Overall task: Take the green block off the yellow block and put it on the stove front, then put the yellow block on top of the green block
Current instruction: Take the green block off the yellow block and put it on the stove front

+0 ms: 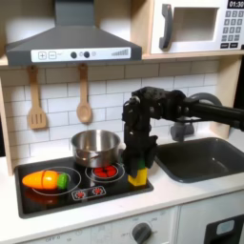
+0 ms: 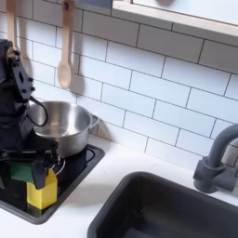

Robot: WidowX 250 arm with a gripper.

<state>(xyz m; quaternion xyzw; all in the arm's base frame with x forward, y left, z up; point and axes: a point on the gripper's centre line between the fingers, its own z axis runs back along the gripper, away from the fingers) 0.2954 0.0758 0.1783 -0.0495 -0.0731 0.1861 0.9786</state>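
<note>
Jaws [image 2: 28,167] closed round green block [image 2: 22,173] atop yellow block [image 2: 41,192]

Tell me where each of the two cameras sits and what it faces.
First exterior view: in front of the toy kitchen, facing the backsplash; shows the arm reaching in from the first exterior view's right.
Second exterior view: close and low, angled across the stove toward the sink; shows the gripper.
Both share the pot, yellow block, green block.
</note>
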